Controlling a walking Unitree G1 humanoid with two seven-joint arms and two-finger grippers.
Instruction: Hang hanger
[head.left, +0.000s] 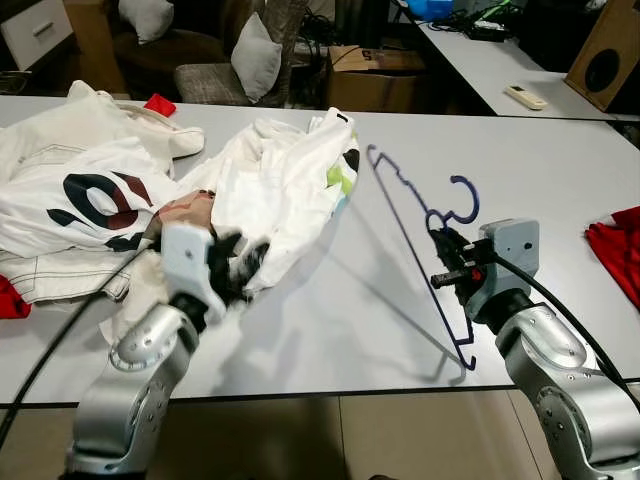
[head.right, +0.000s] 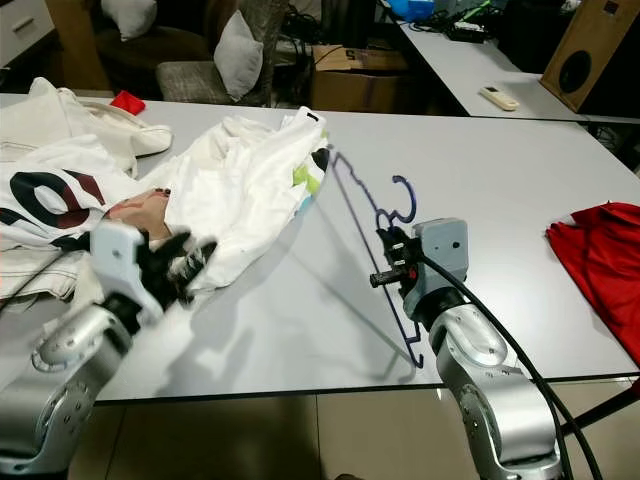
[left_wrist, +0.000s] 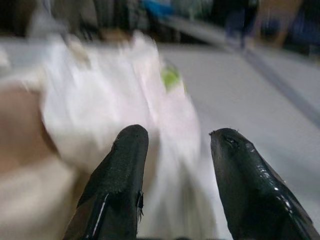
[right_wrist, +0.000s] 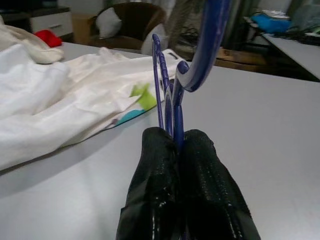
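The right gripper (right_wrist: 176, 142) was clamped on the thin blue plastic hanger (head.left: 415, 235), held upright above the white table (head.left: 560, 170), hook just above the fingers. The left gripper (left_wrist: 172, 145) stood with fingers parted, just before the crumpled white cotton shirt (head.left: 285, 190).

Silver arms, black cables, grey wrist housings, black-fingered grippers.

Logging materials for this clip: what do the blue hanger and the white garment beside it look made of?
Blue hanger, pinched by the right gripper: likely plastic, thin glossy moulded bars, though coated wire is possible. White T-shirt: soft matte fabric, probably cotton, crumpled in folds, with a printed patch. The left gripper hovers open over it.
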